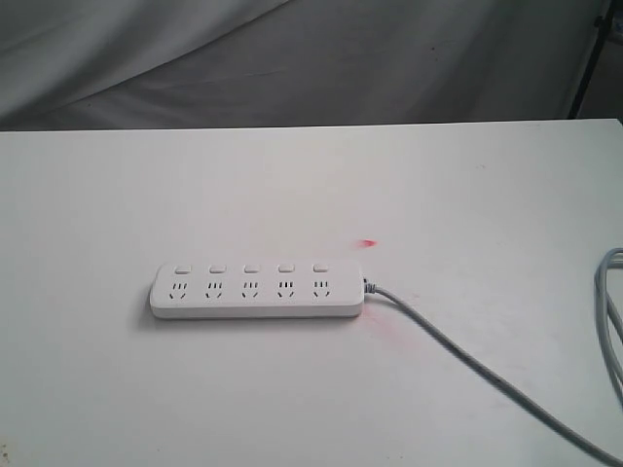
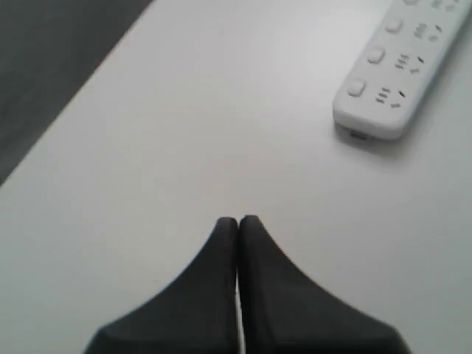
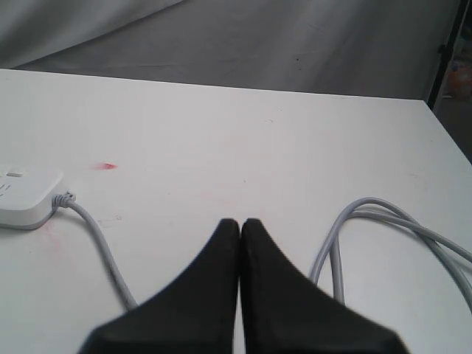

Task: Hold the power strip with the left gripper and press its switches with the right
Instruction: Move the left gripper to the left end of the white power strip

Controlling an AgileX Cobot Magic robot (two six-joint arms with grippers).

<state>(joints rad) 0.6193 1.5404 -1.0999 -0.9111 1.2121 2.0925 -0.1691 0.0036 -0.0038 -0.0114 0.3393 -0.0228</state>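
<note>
The white power strip point(image 1: 255, 290) lies flat on the table, its row of five switches point(image 1: 249, 269) along the far side and a grey cord point(image 1: 467, 362) leaving its right end. Neither arm shows in the exterior view. In the left wrist view my left gripper point(image 2: 237, 220) is shut and empty above bare table, well short of the strip's end point(image 2: 391, 70). In the right wrist view my right gripper point(image 3: 240, 222) is shut and empty too, with the strip's cord end point(image 3: 26, 198) far off to one side.
The cord loops point(image 3: 391, 232) lie on the table close beside the right gripper and run along the right edge point(image 1: 613, 321). A small red mark point(image 1: 367, 243) sits behind the strip. Grey cloth point(image 1: 292, 58) hangs behind the table's far edge.
</note>
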